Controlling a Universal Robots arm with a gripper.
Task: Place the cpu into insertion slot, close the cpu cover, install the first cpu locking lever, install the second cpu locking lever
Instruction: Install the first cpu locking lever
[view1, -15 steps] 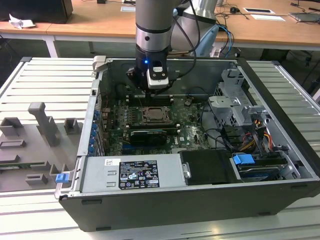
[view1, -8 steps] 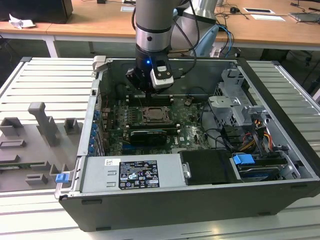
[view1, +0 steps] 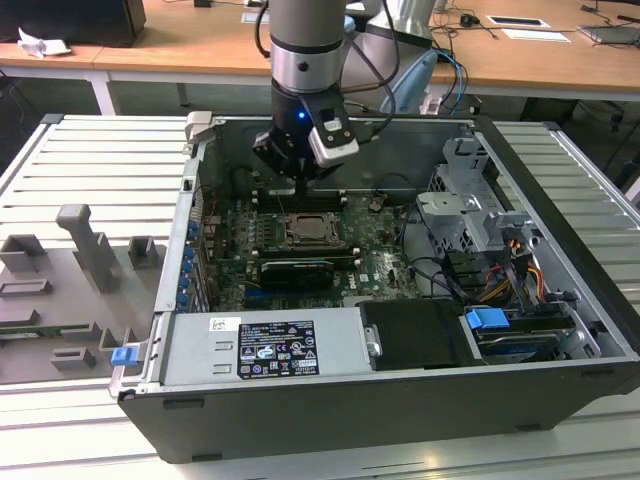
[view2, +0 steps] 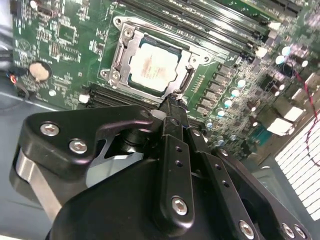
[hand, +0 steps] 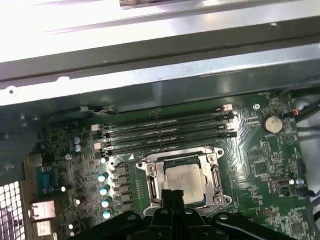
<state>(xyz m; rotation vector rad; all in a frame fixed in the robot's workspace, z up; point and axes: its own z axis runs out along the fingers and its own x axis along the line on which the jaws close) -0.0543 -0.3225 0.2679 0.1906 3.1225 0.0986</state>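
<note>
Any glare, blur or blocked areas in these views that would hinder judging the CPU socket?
First wrist view: strong glare washes out the metal case wall; the cpu stays readable. Second wrist view: the gripper body, close and soft, blocks the lower half; bright patch at one corner. Exterior view: evenly lit, the insertion slot small under the arm.

Bench: I see a ribbed pale metal table (view1: 90, 160) carrying everything.
On it, centre: an open computer case (view1: 400, 410), lying flat.
On it, exterior view's left: grey plastic fixtures (view1: 85, 260), beside the case.

Brushed-looking silver metal cpu cover (view2: 131, 54), matt pale cpu (view2: 151, 66), perhaps plastic black claw (view2: 172, 102).
</note>
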